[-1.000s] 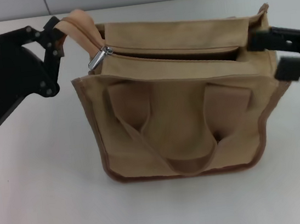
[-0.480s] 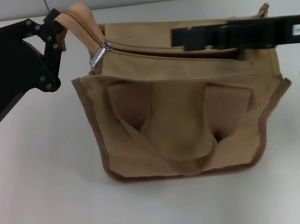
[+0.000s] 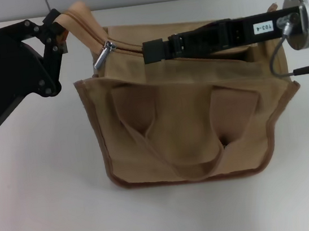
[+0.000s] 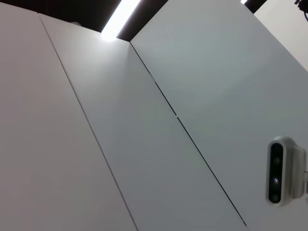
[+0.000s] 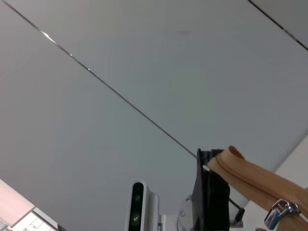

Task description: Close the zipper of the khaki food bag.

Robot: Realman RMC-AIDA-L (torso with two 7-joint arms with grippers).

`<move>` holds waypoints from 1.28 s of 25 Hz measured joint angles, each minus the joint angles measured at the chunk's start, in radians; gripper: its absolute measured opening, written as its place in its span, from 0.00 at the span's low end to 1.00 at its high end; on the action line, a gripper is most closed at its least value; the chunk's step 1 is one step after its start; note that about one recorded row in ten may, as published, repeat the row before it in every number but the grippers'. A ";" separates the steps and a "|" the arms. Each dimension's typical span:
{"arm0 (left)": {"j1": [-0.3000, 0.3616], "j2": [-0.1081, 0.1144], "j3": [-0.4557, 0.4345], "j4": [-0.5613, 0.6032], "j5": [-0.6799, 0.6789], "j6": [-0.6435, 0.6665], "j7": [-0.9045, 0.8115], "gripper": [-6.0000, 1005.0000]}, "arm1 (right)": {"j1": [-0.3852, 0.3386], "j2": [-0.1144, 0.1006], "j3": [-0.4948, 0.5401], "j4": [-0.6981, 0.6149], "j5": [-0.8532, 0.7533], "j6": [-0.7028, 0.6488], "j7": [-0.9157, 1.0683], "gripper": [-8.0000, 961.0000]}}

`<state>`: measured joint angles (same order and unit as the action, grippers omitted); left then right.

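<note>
Tension setup, by the look of it: left hand (image 3: 57,32) pinches zipper (image 3: 94,41) tail taut, anchoring khaki food bag (image 3: 189,116); right hand (image 3: 149,50), grip undeterminable, nears slider (image 3: 103,54).

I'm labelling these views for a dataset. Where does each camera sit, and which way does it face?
Head view: high on the robot, looking down at the bag; left gripper pinches the zipper end, right gripper reaches over the opening.
Left wrist view: points up at wall panels; no arm shows.
Right wrist view: points up at the wall, catching the left gripper.
Shared: head and right wrist views both show the zipper's silver slider.
</note>
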<state>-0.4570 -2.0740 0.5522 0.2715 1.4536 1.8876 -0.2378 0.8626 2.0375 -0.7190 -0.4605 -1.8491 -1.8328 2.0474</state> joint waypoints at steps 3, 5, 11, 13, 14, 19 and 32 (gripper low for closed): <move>0.000 0.000 0.000 0.000 -0.008 0.010 0.000 0.01 | 0.012 0.001 -0.008 -0.001 0.003 0.016 0.036 0.80; -0.001 0.000 0.000 -0.001 -0.011 0.013 -0.008 0.01 | 0.015 0.004 -0.008 -0.002 0.003 0.031 0.049 0.80; -0.005 0.000 0.002 -0.001 -0.024 0.016 -0.049 0.01 | 0.024 0.020 -0.022 -0.007 0.001 0.082 0.064 0.80; -0.007 0.000 0.005 -0.002 -0.026 0.017 -0.052 0.01 | 0.028 0.024 -0.040 -0.012 0.003 0.098 0.069 0.80; -0.010 -0.001 0.007 -0.002 -0.027 0.018 -0.059 0.01 | 0.035 0.027 -0.048 -0.018 0.003 0.105 0.076 0.80; -0.013 -0.001 0.007 -0.002 -0.027 0.020 -0.077 0.01 | 0.050 0.035 -0.066 -0.023 0.000 0.123 0.095 0.80; -0.049 -0.005 0.028 0.003 -0.024 0.033 -0.126 0.01 | 0.087 0.039 -0.118 -0.032 0.000 0.184 0.141 0.80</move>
<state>-0.5060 -2.0785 0.5804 0.2746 1.4297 1.9202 -0.3638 0.9493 2.0769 -0.8369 -0.4925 -1.8493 -1.6490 2.1880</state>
